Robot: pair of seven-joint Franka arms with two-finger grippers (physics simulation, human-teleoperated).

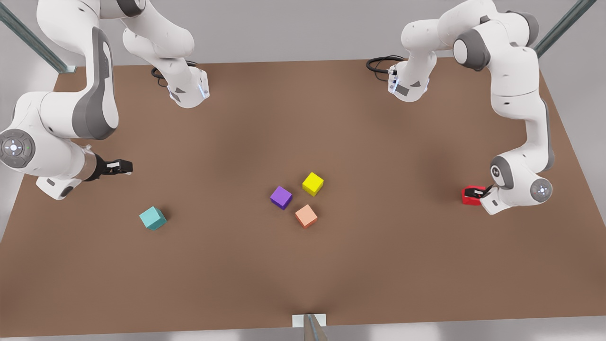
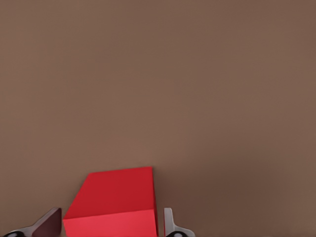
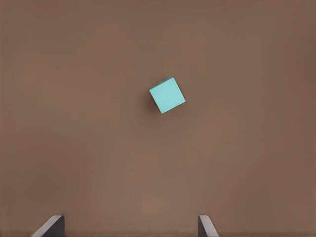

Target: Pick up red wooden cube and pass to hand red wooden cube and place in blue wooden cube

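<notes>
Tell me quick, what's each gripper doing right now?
Left gripper: fingers on either side of the red wooden cube; whether they are clamped cannot be told.
Right gripper: open, empty, above the table near the blue wooden cube.

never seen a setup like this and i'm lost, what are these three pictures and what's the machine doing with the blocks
These are simulator renders of two white robot arms over a brown table. The front view looks down on the whole scene; the other two pictures come from cameras on each arm's wrist.

The left gripper, on the front view's right, is down at the red wooden cube; its wrist view shows a finger on each side of the cube, and I cannot tell whether they touch it.

The right gripper, on the front view's left, waits open with nothing between its fingers. Its wrist view looks down on the blue wooden cube.

Near the table's middle lie a purple cube, a yellow cube and a salmon-orange cube, close together but apart.
</notes>
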